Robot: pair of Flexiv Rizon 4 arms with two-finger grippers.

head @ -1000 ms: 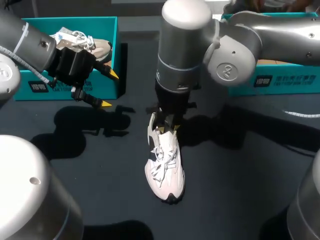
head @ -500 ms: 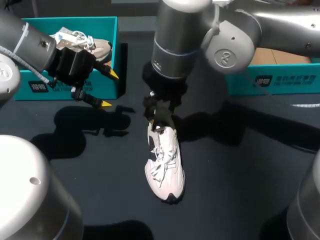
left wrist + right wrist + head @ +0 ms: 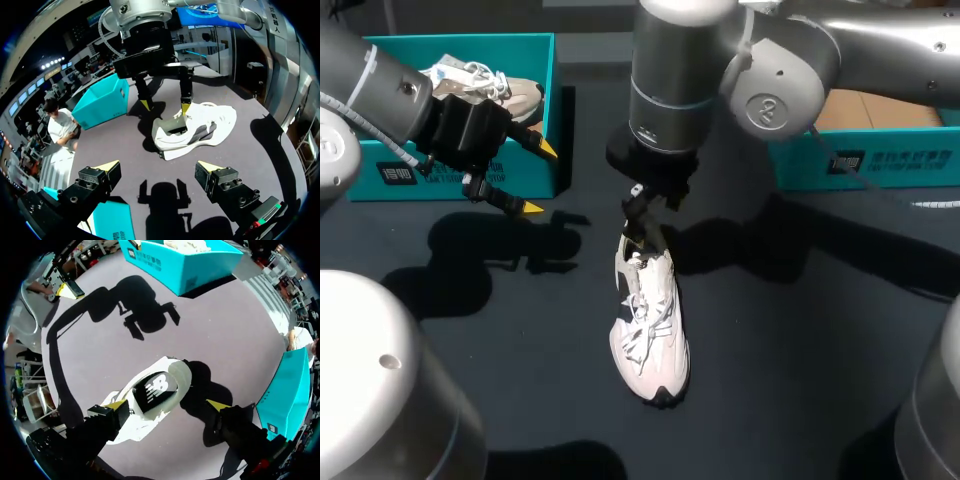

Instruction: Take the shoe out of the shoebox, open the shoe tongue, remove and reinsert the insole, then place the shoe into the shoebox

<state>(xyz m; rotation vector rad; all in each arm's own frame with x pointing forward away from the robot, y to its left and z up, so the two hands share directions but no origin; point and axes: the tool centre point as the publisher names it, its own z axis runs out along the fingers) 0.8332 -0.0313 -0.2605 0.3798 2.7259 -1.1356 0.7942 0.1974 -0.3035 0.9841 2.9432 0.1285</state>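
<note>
The right gripper (image 3: 642, 222), fingers spread and gripping nothing, has lifted off the collar of the white lace-up sneaker (image 3: 650, 335) within the last second and hangs just over its heel, at the frame's centre. The sneaker has not shifted on the dark table (image 3: 800, 380); its dark insole (image 3: 154, 387) shows inside, so pulling it out looks like the step at hand. The left gripper (image 3: 538, 178), likewise open, stays at upper left before the teal cardboard shoebox (image 3: 380, 175).
</note>
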